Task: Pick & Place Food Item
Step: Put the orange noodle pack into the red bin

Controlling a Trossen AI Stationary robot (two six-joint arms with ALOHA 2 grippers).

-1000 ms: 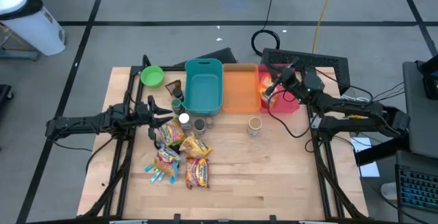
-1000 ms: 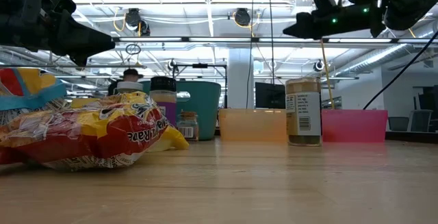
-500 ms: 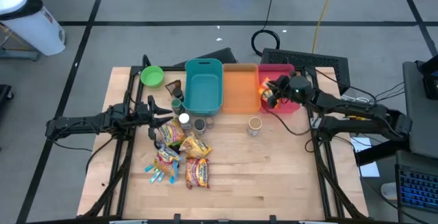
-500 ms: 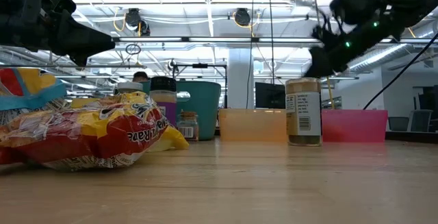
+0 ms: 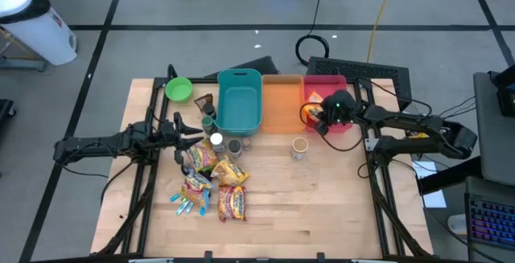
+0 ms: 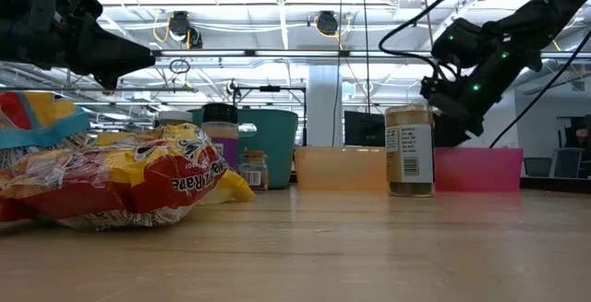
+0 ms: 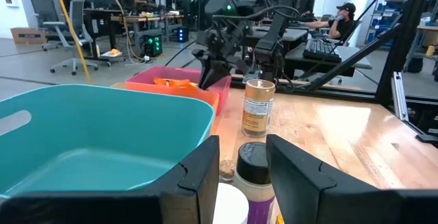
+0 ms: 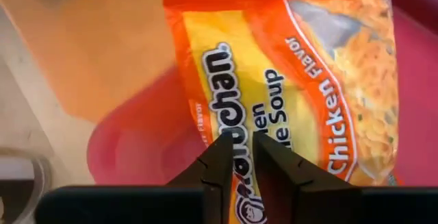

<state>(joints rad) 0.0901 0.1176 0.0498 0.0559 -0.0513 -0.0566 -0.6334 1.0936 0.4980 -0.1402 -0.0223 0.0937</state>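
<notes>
An orange and yellow chicken noodle-soup packet (image 8: 294, 66) lies slanted in the pink bin (image 5: 326, 79) at the far right of the table, one corner toward the orange bin (image 5: 282, 104). It also shows in the high view (image 5: 308, 112) and the left wrist view (image 7: 174, 82). My right gripper (image 8: 251, 157) points down into the pink bin (image 5: 316, 117), its fingers nearly closed on the packet. My left gripper (image 7: 239, 176) is open over the left side of the table (image 5: 195, 138), with small jars just ahead of it. My right gripper is closing on the packet at its near end (image 8: 239, 125) with its two fingers, which come from above and slant down into the bin. The fingers hide the packet's edge. The rest of the packet reaches away from the fingers into the bin; what bears it I cannot tell.
A teal bin (image 5: 240, 100) stands left of the orange bin. A spice jar (image 5: 299, 147) stands in front of the bins. Small jars (image 5: 216, 140), a green bowl (image 5: 179, 89) and several snack packets (image 5: 213, 178) lie at the left.
My right gripper has tipped from level to pointing down. It has come down into the pink bin and shifted a little toward the table's near edge.
</notes>
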